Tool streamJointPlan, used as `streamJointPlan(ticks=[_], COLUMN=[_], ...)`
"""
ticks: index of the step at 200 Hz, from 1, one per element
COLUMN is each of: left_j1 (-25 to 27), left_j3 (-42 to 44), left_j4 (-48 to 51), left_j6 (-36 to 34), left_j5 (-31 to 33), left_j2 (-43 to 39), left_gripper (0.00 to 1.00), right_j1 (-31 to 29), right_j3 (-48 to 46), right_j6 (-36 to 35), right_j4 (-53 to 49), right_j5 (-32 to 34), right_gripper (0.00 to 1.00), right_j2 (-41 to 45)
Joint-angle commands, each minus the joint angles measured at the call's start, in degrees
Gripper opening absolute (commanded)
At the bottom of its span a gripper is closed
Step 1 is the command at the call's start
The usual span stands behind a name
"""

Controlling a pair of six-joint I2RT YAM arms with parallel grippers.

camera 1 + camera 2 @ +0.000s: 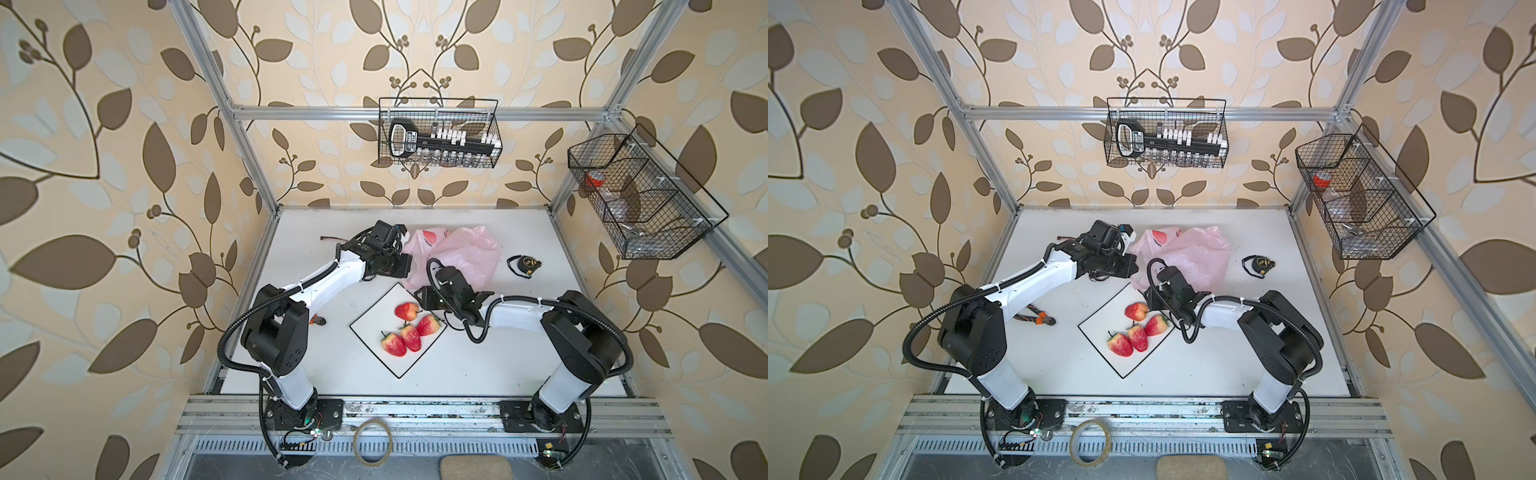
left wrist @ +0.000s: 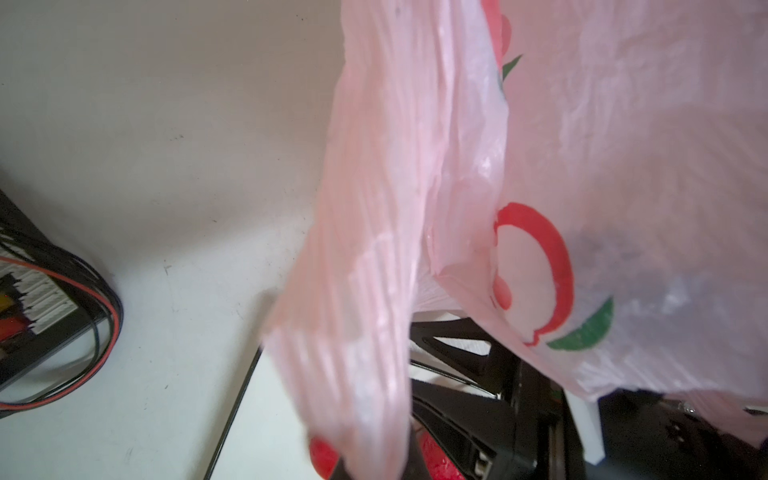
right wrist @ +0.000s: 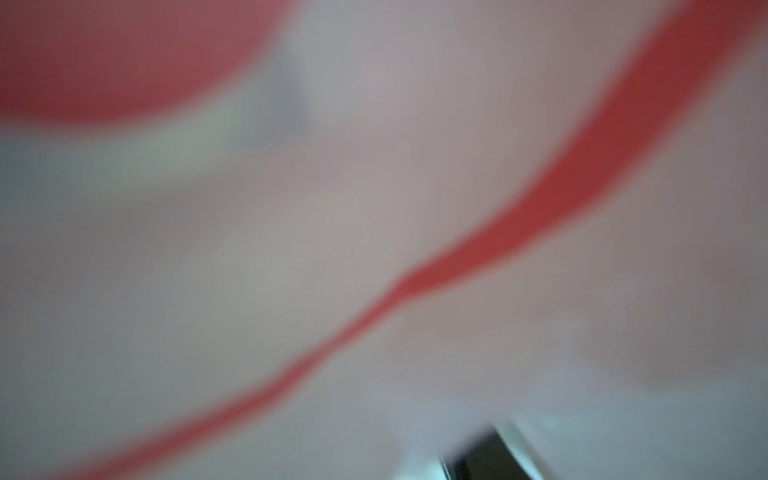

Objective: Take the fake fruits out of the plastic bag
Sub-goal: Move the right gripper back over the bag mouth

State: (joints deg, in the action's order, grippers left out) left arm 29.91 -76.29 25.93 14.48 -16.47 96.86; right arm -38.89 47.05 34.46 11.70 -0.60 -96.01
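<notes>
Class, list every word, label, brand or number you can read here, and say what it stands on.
Nothing reads clearly.
White label on the black tool handle in the hanging black wire basket: lettering too small to read.
Gold emblem on the black tape measure: too small to read.
On the thin pink plastic bag: only red fruit pictures, no words.

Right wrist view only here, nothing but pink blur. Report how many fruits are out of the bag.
Observer: Four fruits lie on the plate, seen in both top views.
Operator: Say what's holding the bag.
Observer: The left arm holds one edge of the bag up, jaws shut.
Operator: Name anything else near it.
Observer: A tape measure lies on the table right of the bag, apart from it.
</notes>
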Motion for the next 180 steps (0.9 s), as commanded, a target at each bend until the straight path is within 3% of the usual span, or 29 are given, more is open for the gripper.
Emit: streamJointPlan(ticks=[1,102,180], left_j1=[-0.5,-0.5,0.0], left_j3=[0.5,2.2,6.2], left_j4=[0.1,-1.6,-3.3], left_j6=[-0.6,-0.2,-0.5], left_j5=[-0.7,-2.9,-5.5], left_j2=[-3.4,-5.3,-9.1], left_gripper=[0.00,0.00,0.00], right_j1=[-0.3,0.8,4.8], right_j3=[-0.1,-3.4,0.2], right_j6=[-0.9,-9.7,-10.9], right_j4=[-1.9,-5.5,-10.7], right_j5=[2.2,2.0,4.0], right_gripper=[0.48,0.49,0.46], right_j2=[5.3,28.5,33.3])
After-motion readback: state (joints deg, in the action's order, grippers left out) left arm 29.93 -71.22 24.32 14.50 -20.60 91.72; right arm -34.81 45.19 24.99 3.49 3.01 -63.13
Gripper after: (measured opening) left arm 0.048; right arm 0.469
